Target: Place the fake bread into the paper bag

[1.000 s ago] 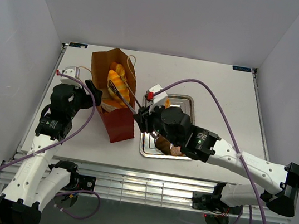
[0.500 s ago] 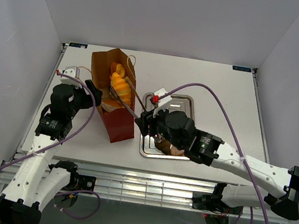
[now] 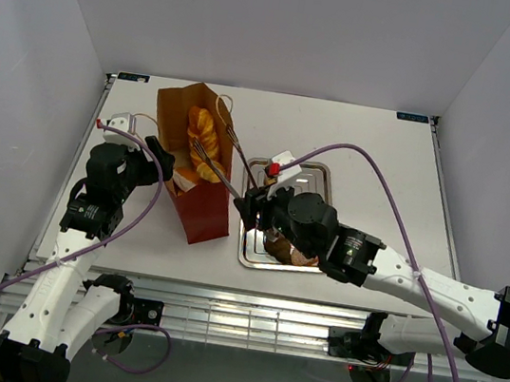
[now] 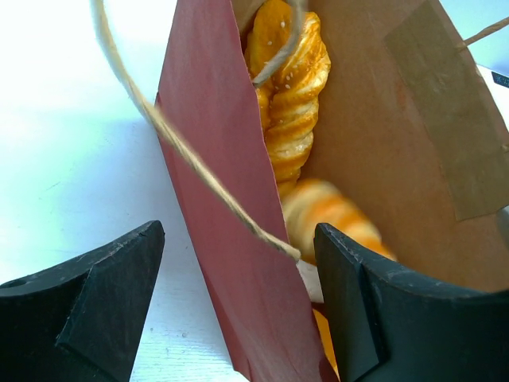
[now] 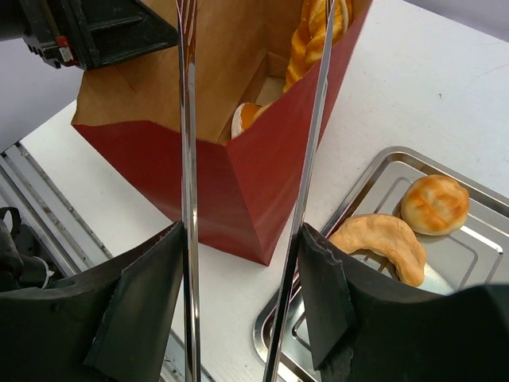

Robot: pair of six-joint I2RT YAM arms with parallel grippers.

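Fake bread [image 3: 201, 132] is partly inside the paper bag [image 3: 202, 214] and partly on the metal tray [image 5: 469, 267]. The bag stands up on the white table [image 3: 384, 162] with its mouth open. It is red outside and plain brown inside. A thin cord handle [image 4: 183, 151] hangs across its side.

A long twisted loaf [image 4: 290, 95] leans in the bag. It is shiny and golden-orange. A paler round roll [image 4: 334, 219] lies under it. The bottom of the bag is hidden, so anything deeper cannot be seen.

The tray is flat and silver and sits just beside the bag. On it lie a curved piece [image 5: 382, 239] shaped like a half moon and a small bun [image 5: 435, 204] with brown marks on top. From above, the right arm covers most of the tray. What looks like a dark brown piece [image 3: 278, 245] peeks out from under it.

The left gripper [image 4: 238, 263] is wide open. One black finger is outside the bag's red wall, the other is inside the bag, and the wall runs between them.

The right gripper [image 5: 238, 263] holds the tongs [image 5: 188, 159]. Its fingers press on the outside of the two thin, shiny metal arms. The arms stand apart and reach up to the mouth of the bag. In the wrist view their tips are cut off at the top edge.
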